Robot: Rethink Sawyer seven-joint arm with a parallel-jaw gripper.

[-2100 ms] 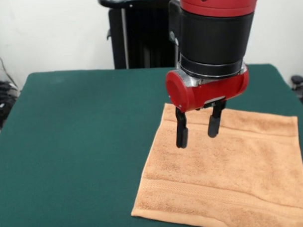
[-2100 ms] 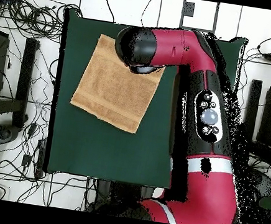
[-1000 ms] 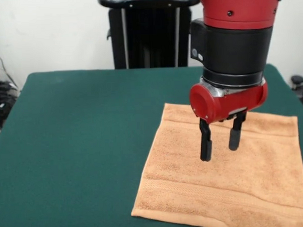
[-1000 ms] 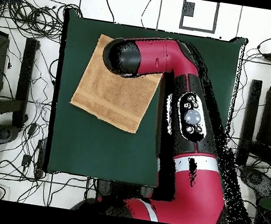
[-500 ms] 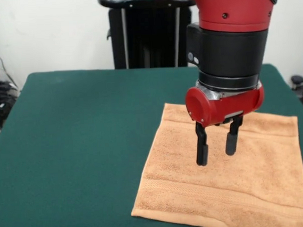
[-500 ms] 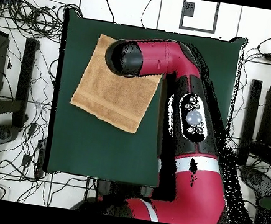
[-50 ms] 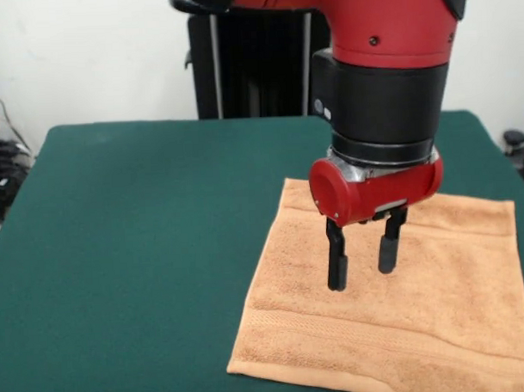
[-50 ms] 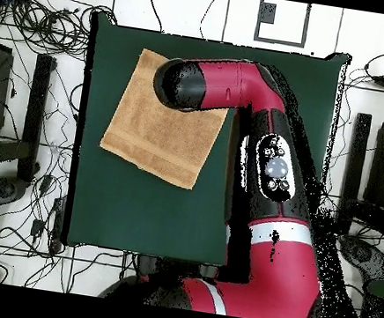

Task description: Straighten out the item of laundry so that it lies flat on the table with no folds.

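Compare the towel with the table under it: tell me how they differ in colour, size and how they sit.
Colour: the towel is light orange terry, the table dark green. Size: the table is much wider than the towel, which covers only one corner area. Pose: in the overhead view the towel lies turned at an angle to the table edges. Both lie flat; no folds show. The open claw hangs above the towel.

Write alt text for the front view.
A red and black robot arm's end effector hangs open just above a light-orange terry-cloth towel. The towel lies spread flat, with no visible folds, on the right part of a dark green cloth-covered table.
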